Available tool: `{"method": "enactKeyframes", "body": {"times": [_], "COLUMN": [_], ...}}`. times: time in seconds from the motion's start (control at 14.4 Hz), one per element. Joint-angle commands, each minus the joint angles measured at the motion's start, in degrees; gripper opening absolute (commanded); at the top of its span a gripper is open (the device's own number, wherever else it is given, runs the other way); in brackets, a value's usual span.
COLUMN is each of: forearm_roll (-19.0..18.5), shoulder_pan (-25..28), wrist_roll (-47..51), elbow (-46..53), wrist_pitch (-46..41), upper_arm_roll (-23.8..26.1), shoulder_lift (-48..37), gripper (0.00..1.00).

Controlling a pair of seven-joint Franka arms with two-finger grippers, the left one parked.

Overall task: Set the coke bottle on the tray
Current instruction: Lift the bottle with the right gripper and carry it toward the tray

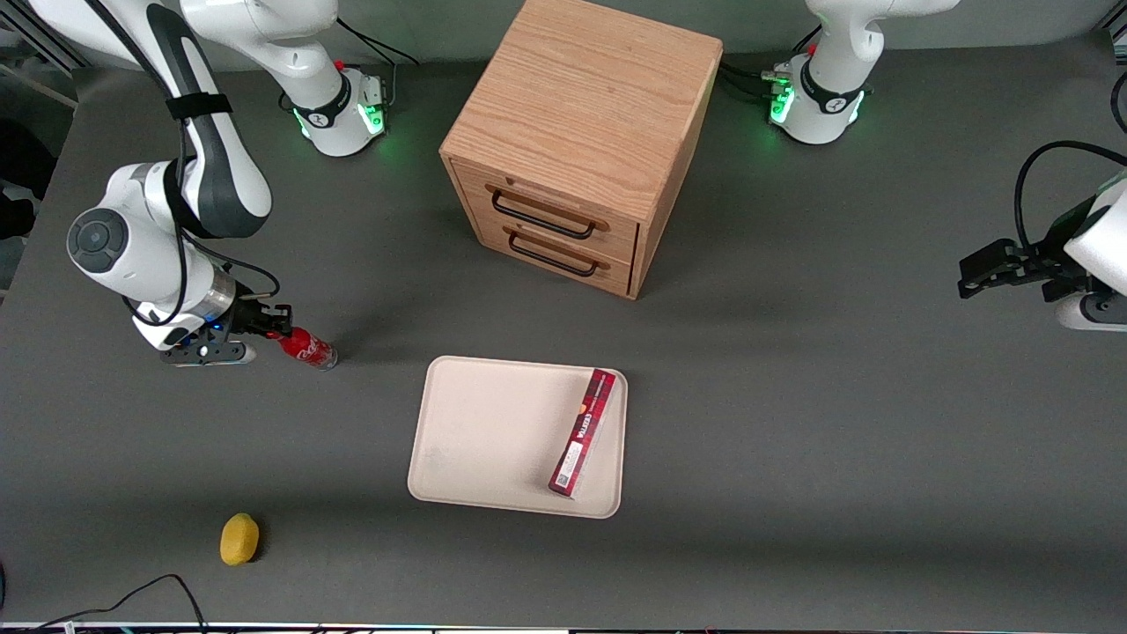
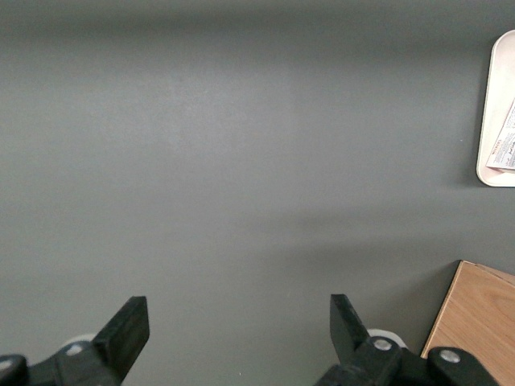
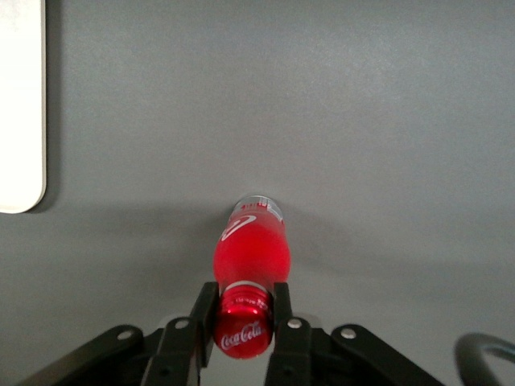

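a yellow lemon (image 1: 239,539) sits nearest. the gripper (image 1: 275,328) pinches the coke bottle (image 1: 308,348) by its cap, well apart from the tray (image 1: 493,431). the round cap might slip out on the way.

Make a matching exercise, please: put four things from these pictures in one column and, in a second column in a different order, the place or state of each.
Things:
1. coke bottle
2. red box
3. lemon
4. wooden drawer cabinet

Places or states:
A. lies on the tray
B. stands farther from the front camera than the tray, both drawers shut
C. held at its cap by the gripper, off the tray, toward the working arm's end
D. lies alone on the table, nearer to the front camera than the bottle

Pairs: 1-C, 2-A, 3-D, 4-B
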Motion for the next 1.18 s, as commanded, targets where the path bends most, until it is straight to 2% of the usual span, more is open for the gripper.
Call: {"method": "enactKeyframes", "body": {"times": [0.0, 0.28, 0.62, 0.76, 0.97, 1.11], "forearm_roll": [-0.83, -0.83, -1.26, -1.8, -1.45, -1.27], "shoulder_pan": [0.23, -0.12, 0.23, 1.1, 6.63, 10.76], "wrist_roll": [-1.08, -0.39, 0.41, 6.61, 14.8, 19.02], "elbow": [3.84, 24.56, 56.9, 62.65, 71.08, 71.64], "wrist_pitch": [-8.34, -31.8, -55.81, -56.72, -54.62, -49.99], "upper_arm_roll": [-0.3, -0.39, -1.09, -0.31, -0.39, -0.56], "shoulder_lift": [-3.97, -2.22, 11.2, 16.57, 25.62, 28.71], "gripper": [0.0, 0.0, 0.0, 0.0, 0.0, 0.0]}}
